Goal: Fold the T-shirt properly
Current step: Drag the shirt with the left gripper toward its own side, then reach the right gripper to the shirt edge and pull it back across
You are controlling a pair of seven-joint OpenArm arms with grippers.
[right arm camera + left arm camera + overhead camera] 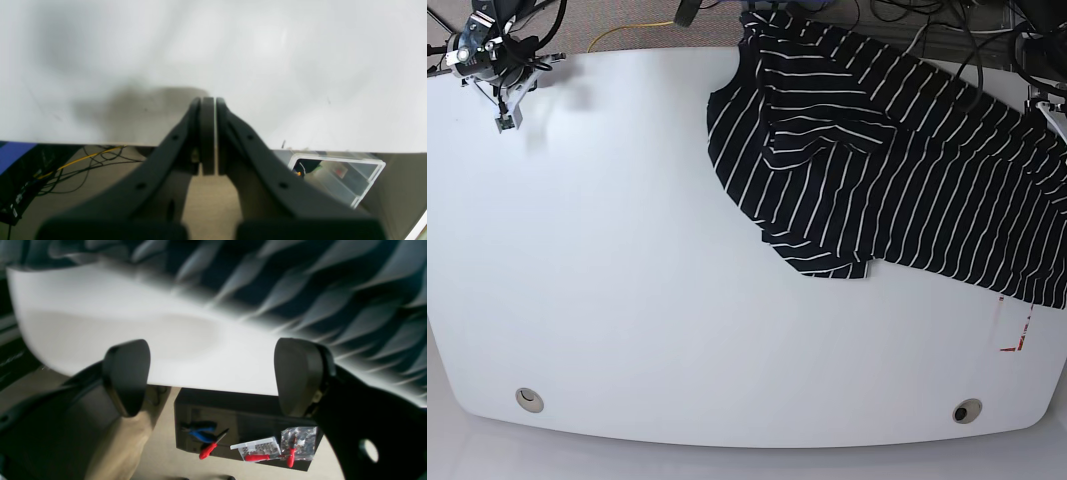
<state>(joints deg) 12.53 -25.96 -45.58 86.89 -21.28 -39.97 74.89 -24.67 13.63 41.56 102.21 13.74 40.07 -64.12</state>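
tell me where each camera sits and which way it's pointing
left wrist: behind the open left gripper, facing the white table edge and striped T-shirt.
right wrist: behind the shut right gripper, facing bare tabletop.
base: overhead, looking down on the table, T-shirt and right gripper top left.
shared: table in all; T-shirt in left wrist and base.

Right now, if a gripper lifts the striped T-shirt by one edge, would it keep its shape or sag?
Probably sag: the T-shirt already lies in soft folds and wrinkles, so it looks limp. It likely slides easily on the smooth white table when dragged. Part seems to drape past the far edge, so its hanging weight might tug it that way.
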